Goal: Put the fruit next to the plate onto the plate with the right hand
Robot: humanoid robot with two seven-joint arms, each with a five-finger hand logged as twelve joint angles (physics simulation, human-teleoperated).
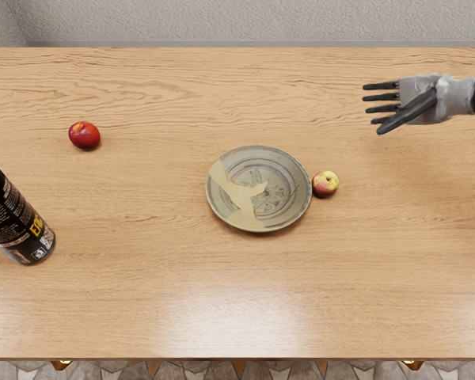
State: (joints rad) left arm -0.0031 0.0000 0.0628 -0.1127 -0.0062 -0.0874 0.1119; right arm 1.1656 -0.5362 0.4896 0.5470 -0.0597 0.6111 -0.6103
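Note:
A small yellow-red apple (325, 184) lies on the table, touching the right rim of a round olive-grey plate (222, 207) that holds nothing. My right hand (385, 105) hovers up and to the right of the apple, well apart from it, with its fingers stretched out flat towards the left and nothing in them. Its arm enters from the right edge.
A second, red apple (84, 135) sits far left on the table. A black can (13, 218) stands upright at the left edge. The wooden table's front edge (237, 358) runs along the bottom.

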